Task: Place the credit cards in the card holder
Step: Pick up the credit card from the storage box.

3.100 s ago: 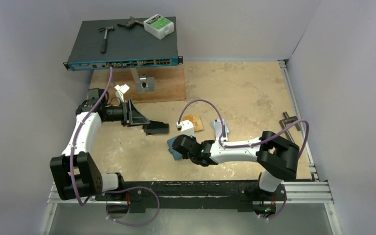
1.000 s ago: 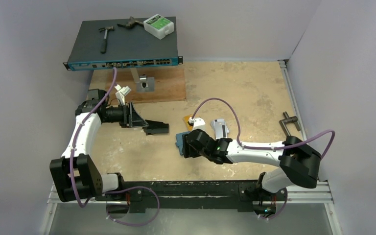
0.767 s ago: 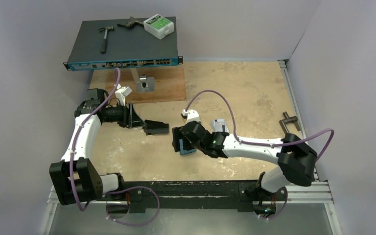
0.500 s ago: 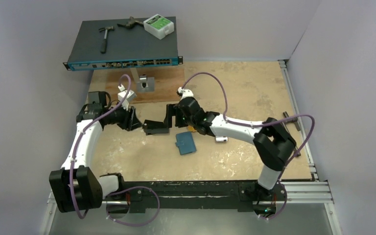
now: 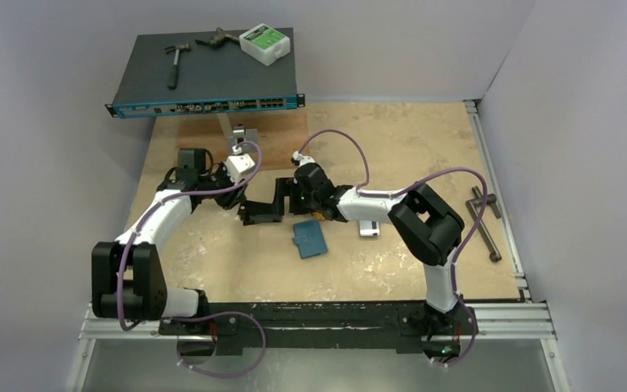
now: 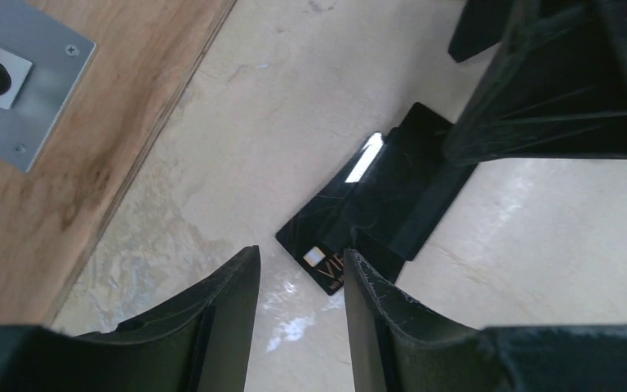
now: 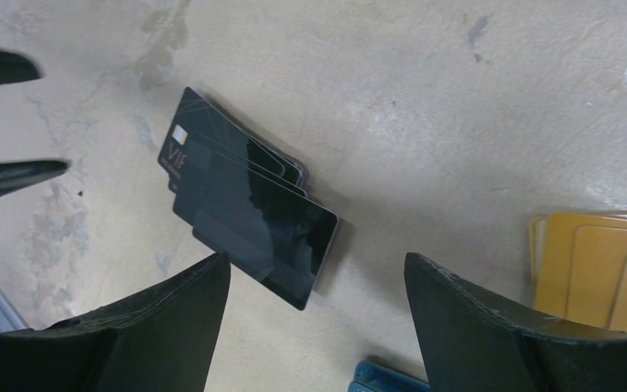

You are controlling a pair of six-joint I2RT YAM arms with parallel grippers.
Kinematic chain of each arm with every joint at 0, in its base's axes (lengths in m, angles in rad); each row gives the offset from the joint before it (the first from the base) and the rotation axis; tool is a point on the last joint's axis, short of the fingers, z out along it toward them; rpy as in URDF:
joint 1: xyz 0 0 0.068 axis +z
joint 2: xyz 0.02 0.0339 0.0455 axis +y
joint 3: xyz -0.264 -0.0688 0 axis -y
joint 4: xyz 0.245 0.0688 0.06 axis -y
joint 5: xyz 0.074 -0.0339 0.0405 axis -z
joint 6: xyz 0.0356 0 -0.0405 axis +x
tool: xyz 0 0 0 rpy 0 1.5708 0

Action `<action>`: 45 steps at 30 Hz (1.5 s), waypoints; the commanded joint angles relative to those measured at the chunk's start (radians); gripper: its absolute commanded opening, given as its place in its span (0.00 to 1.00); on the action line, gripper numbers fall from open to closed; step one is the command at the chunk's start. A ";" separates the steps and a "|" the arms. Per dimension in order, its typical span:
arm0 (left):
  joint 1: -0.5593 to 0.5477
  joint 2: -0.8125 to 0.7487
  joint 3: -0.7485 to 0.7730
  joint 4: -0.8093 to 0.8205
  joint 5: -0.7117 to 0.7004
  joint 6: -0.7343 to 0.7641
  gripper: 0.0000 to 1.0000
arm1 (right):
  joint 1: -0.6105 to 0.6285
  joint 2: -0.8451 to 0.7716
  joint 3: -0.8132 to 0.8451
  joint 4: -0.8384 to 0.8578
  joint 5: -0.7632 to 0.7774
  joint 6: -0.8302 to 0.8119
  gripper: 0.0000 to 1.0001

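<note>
Credit cards [image 7: 596,273]: orange-gold stack seen by right wrist, not left.

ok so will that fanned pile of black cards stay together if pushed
Probably not: the black cards lie fanned, so a push would likely spread them further. Their glossy faces suggest they slide easily. Lying flat on the table, an edge looks hard to pinch.

Bright, even overhead light. Top view sharp, with soft, faint shadows under the arms on the table [image 5: 424,147]. Wrist views: near fingers [image 6: 212,318] dark and soft-focused. White glare streak and mirror sheen on the black glossy stack [image 6: 375,208]. Mild wide-angle stretch at the edges.
</note>
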 commanded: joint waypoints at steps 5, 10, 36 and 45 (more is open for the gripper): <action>-0.044 0.077 0.007 0.166 -0.045 0.193 0.41 | 0.004 0.024 -0.033 0.108 -0.070 0.067 0.74; -0.096 0.070 -0.054 0.235 -0.064 0.301 0.41 | 0.004 0.049 -0.047 0.119 -0.067 0.105 0.69; -0.135 0.098 -0.204 0.268 -0.055 0.778 0.40 | 0.005 0.100 -0.117 0.176 -0.120 0.210 0.31; -0.135 0.126 -0.172 0.202 -0.056 0.810 0.39 | 0.005 0.083 -0.144 0.180 -0.119 0.219 0.15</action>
